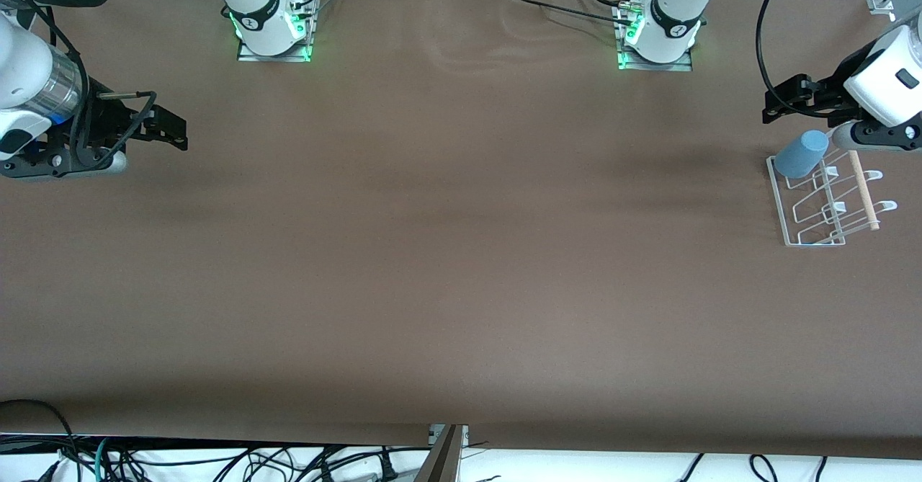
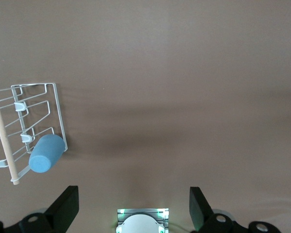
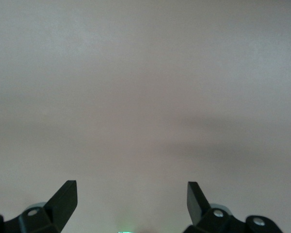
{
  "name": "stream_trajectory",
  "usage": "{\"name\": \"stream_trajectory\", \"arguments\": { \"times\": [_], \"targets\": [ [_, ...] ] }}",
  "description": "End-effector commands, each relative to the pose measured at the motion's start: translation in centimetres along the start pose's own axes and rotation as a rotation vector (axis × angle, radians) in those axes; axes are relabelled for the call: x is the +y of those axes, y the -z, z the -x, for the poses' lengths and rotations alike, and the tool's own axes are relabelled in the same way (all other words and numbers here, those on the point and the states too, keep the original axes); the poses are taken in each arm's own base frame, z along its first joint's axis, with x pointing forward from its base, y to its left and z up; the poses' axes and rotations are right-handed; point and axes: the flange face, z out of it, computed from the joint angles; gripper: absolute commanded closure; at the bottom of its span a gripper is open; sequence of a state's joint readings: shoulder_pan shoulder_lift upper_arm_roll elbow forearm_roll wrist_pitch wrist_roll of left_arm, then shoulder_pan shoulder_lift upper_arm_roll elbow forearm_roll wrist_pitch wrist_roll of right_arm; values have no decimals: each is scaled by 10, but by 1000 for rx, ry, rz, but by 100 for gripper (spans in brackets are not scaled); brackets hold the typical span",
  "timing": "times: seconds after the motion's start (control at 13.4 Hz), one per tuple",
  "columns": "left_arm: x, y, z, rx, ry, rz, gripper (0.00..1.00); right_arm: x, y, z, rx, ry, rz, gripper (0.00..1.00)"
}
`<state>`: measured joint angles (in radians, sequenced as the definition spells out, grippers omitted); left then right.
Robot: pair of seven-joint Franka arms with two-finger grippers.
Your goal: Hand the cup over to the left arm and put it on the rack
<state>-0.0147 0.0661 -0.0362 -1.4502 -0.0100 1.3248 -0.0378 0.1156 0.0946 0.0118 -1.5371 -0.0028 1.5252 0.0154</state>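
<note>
Cup [image 1: 803, 153] rests tilted on the rack [image 1: 785, 208], at the rack's end farther from the front camera, mouth down over 1 wire loop. Rack stands on the worktop [image 1: 432, 251] toward the left arm's end, with a wooden dowel [image 1: 863, 190] across its loops. Left hand [image 1: 785, 100] hangs in the air just beside the rack, fingers [image 2: 65, 206] spread wide, holding nothing, clear of the cup. Right hand [image 1: 169, 132] waits over bare worktop at the right arm's end, fingers [image 3: 65, 199] spread wide, holding nothing. Both arm bases show green lights.
</note>
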Motion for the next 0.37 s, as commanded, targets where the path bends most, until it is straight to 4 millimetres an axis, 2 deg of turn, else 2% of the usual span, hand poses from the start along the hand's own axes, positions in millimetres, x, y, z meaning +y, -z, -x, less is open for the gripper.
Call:
{"name": "stream_trajectory", "arguments": {
  "times": [0.0,0.3],
  "targets": [
    [-13,1,4,-13,30,21,0,3,4,0,11,16,-19,0],
    [-11,0,1,-28,28,12,0,2,4,0,11,16,-21,0]
  ]
}}
